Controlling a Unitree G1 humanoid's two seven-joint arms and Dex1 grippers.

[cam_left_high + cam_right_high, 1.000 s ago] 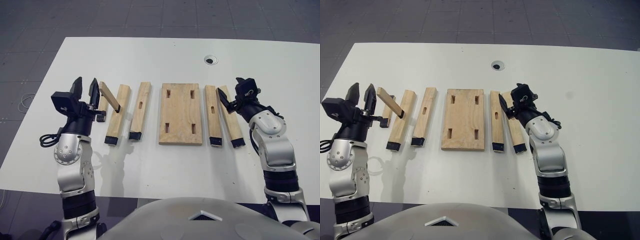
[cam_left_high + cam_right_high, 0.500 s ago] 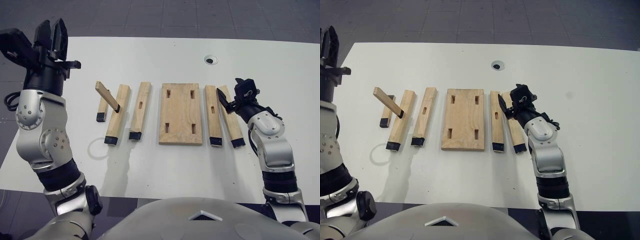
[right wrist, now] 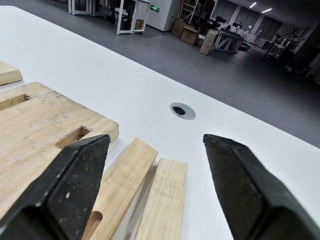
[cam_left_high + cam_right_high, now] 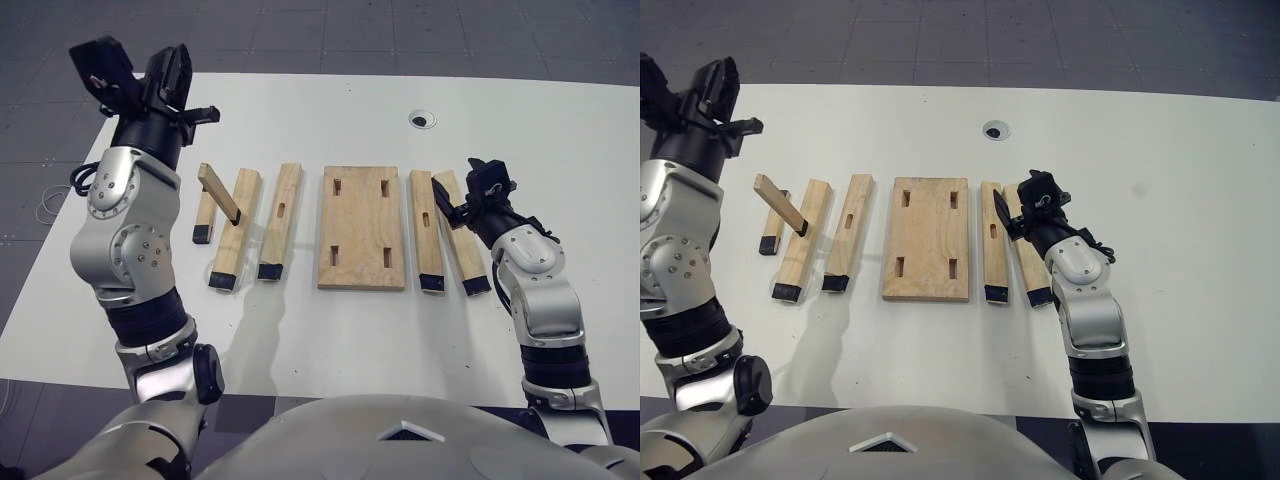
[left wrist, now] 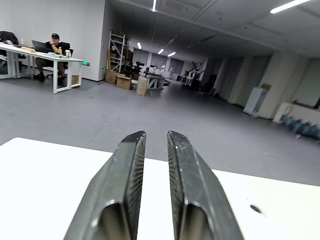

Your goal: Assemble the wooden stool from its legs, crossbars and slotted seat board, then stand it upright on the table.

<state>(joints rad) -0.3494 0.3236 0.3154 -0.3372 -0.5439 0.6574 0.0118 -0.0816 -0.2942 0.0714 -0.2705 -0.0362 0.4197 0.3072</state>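
The slotted seat board lies flat near the middle of the white counter, a pale wooden rectangle with four small slots cut near its corners, its long axis running away from the robot. Just left of the board lie two wooden legs, the inner leg showing a slot in its upper face and the outer leg beside it. Both are parallel to the board, with their black-capped ends toward the robot. A crossbar stands up from the outer leg: its dark tip sits in the leg's slot and its other end is raised, pointing away from the board. A short bar with a black near end lies further left. Right of the board, two more legs lie side by side, parallel to it, black caps nearest the robot. The right tool hovers over their far ends with its fingers wide apart, gripping nothing. The left tool is held high, far left of the board, its fingers nearly together with a slim gap between them, holding nothing.
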